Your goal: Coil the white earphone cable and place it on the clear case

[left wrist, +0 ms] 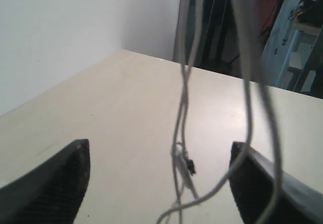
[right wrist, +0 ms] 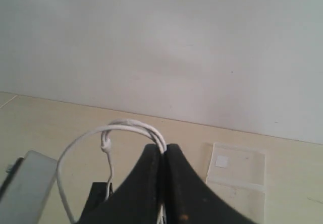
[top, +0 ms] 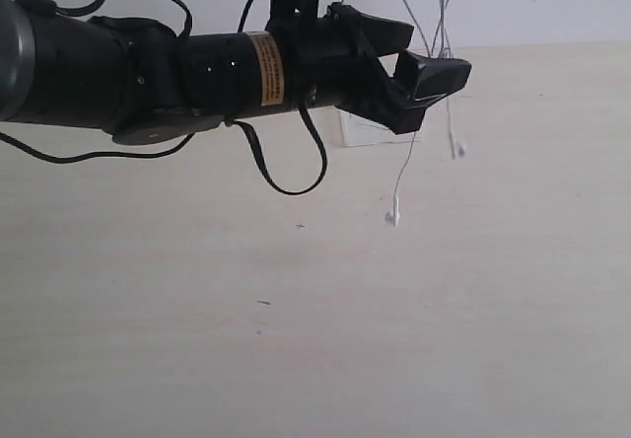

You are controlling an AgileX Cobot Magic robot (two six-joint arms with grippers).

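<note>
Right end effector (right wrist: 164, 151) closed on white earphone cable (right wrist: 126, 127), left (left wrist: 160, 146) open around it.

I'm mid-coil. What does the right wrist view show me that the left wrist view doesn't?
Only the right wrist view shows the right gripper, its fingers shut on a loop of the white earphone cable, and the clear case lying on the table beyond.

The left wrist view shows the left gripper, its fingers open, with cable strands hanging between them and a small dark piece on one strand.

Both views show the cable and the pale table.
</note>
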